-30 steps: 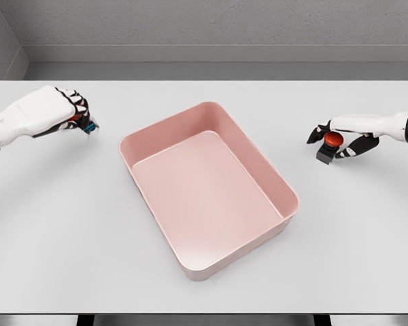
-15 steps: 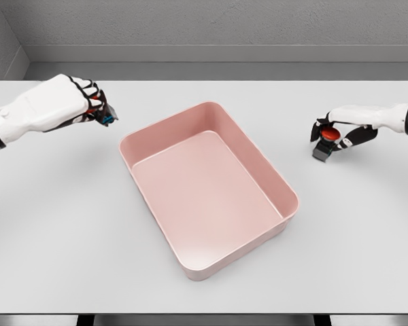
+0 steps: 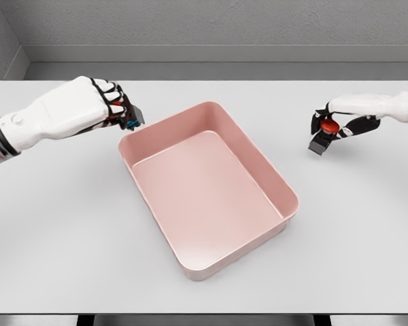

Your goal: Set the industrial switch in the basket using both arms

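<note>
Both hands (image 3: 112, 103) (image 3: 340, 122) grip switches (image 3: 132, 117) (image 3: 324, 136) flanking pink basket (image 3: 280, 182).

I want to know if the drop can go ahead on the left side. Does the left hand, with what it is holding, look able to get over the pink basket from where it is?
Probably yes. The left hand grips a small switch right beside the basket rim's far-left corner, and nothing lies between them.

Light grey counter (image 3: 68, 224) fills most of view, matte, rounded corners. Grey textured wall (image 3: 211, 24) along far side. Dark legs (image 3: 86, 319) visible under near edge, left and right.
</note>
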`<move>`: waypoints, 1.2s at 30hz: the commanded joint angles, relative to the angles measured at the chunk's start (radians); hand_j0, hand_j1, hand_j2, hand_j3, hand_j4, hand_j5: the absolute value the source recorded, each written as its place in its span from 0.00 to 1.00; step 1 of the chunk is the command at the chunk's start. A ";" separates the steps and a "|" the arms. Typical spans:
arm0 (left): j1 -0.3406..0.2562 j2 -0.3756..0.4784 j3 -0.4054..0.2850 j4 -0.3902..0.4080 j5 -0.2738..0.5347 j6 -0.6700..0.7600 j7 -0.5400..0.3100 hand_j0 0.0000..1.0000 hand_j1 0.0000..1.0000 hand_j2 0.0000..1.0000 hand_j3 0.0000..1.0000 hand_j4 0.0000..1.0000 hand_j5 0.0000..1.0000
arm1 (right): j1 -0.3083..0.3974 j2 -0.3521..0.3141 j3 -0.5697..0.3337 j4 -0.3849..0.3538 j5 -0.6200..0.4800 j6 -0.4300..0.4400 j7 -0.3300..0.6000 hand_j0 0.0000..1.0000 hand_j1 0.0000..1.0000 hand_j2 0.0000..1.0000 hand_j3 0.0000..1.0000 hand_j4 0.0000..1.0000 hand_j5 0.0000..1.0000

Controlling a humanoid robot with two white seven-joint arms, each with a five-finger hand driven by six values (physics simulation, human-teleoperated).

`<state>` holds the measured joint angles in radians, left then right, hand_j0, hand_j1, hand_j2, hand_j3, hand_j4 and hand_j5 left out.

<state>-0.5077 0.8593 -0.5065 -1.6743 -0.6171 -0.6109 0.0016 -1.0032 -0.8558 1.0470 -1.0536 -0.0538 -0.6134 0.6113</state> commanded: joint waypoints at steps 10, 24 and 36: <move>0.018 -0.108 -0.038 -0.019 -0.001 0.000 -0.003 0.29 0.29 0.29 0.29 0.29 0.29 | -0.034 -0.048 -0.004 -0.147 -0.020 0.003 0.000 0.48 0.48 0.48 0.48 0.48 0.48; 0.031 -0.212 -0.153 0.013 -0.069 0.000 -0.034 0.29 0.29 0.29 0.29 0.29 0.29 | -0.057 -0.060 -0.007 -0.302 -0.037 0.003 0.000 0.48 0.48 0.48 0.48 0.48 0.48; 0.038 -0.233 -0.158 0.033 -0.076 0.000 -0.032 0.59 0.59 0.59 0.59 0.59 0.59 | -0.064 -0.065 -0.005 -0.378 -0.069 0.003 0.000 0.48 0.48 0.48 0.48 0.48 0.48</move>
<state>-0.4694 0.6263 -0.6651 -1.6405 -0.7015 -0.6112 -0.0320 -1.0692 -0.9200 1.0426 -1.4192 -0.1102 -0.6138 0.6112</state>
